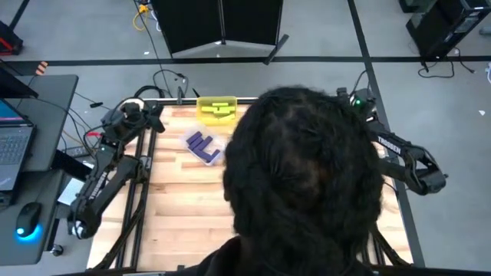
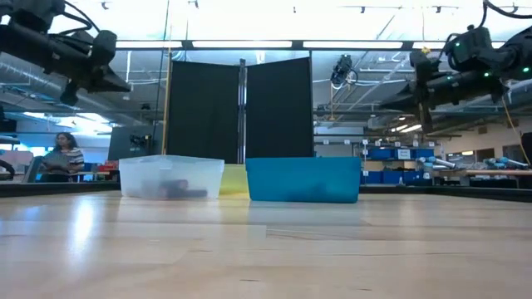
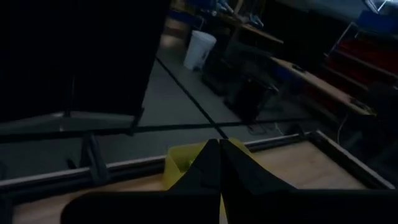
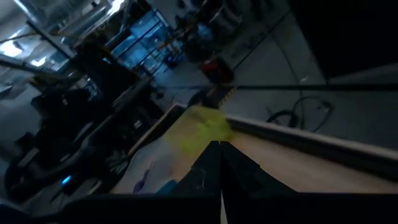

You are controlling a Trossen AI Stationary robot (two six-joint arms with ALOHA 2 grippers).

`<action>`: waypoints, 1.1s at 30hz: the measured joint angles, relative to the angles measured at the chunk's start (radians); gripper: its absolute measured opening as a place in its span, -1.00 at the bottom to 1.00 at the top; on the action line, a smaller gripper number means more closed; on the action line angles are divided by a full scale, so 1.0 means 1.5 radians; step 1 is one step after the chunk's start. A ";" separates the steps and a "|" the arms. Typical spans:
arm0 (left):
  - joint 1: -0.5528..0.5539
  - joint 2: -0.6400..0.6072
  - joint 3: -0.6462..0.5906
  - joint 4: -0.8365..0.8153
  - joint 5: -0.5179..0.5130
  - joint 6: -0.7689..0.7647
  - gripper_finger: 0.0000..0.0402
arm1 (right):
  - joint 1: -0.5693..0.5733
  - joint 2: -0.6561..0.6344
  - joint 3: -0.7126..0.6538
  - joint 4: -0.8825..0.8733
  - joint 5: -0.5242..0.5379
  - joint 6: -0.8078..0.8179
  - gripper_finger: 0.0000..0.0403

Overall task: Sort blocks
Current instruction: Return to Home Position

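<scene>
Left gripper, right gripper both pinched closed, empty; park them high, clear of 12 o'clock bins.

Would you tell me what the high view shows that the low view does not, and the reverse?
Only the high view: a person's head over the table, the yellow-green blocks inside the yellow bin, a laptop beside the table. Only the low view: the teal bin and a seated person far behind. Both: the yellow bin, the purple blocks in the clear bin, the left arm and the right arm.
</scene>
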 joint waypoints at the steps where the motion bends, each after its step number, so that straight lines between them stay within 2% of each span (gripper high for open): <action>1: 0.010 -0.003 0.000 -0.005 0.007 0.002 -0.99 | -0.009 -0.002 0.000 0.001 -0.002 -0.002 -0.97; 5: 0.054 -0.007 0.000 -0.050 0.010 0.063 -1.00 | -0.031 -0.006 0.000 0.001 -0.025 -0.026 -0.97; 7: 0.077 -0.006 -0.001 -0.037 0.011 0.086 -1.00 | -0.038 -0.005 0.000 0.004 -0.044 -0.035 -0.97; 9: 0.095 -0.006 -0.011 0.041 0.033 0.084 -1.00 | -0.039 -0.005 0.000 0.032 -0.051 -0.038 -0.97; 12: 0.113 0.000 -0.045 0.197 0.062 0.030 -1.00 | -0.036 -0.005 0.000 0.118 -0.052 -0.044 -0.97; 15: 0.116 0.022 -0.067 0.255 0.075 -0.011 -1.00 | -0.026 -0.005 0.000 0.211 -0.053 -0.045 -0.97; 19: 0.103 0.032 -0.069 0.273 0.083 -0.011 -1.00 | 0.038 -0.010 -0.001 0.279 -0.083 -0.053 -0.97; 20: 0.098 0.028 -0.069 0.279 0.101 0.002 -1.00 | 0.064 -0.013 -0.007 0.287 -0.100 -0.075 -0.98; 23: 0.068 0.028 -0.069 0.297 0.234 0.102 -1.00 | 0.148 -0.027 -0.056 0.291 -0.116 -0.196 -0.98; 25: 0.046 0.028 -0.069 0.292 0.271 0.132 -1.00 | 0.188 -0.038 -0.107 0.301 -0.095 -0.285 -0.98; 27: 0.027 0.019 -0.069 0.283 0.283 0.164 -1.00 | 0.212 -0.048 -0.162 0.337 -0.076 -0.326 -0.98; 29: 0.009 0.010 -0.072 0.273 0.311 0.197 -1.00 | 0.231 -0.060 -0.223 0.406 -0.067 -0.336 -0.98; 31: -0.014 -0.002 -0.092 0.278 0.337 0.197 -1.00 | 0.247 -0.078 -0.218 0.359 -0.098 -0.315 -0.98; 33: -0.036 -0.028 -0.124 0.270 0.327 0.194 -1.00 | 0.264 -0.098 -0.222 0.336 -0.113 -0.293 -0.98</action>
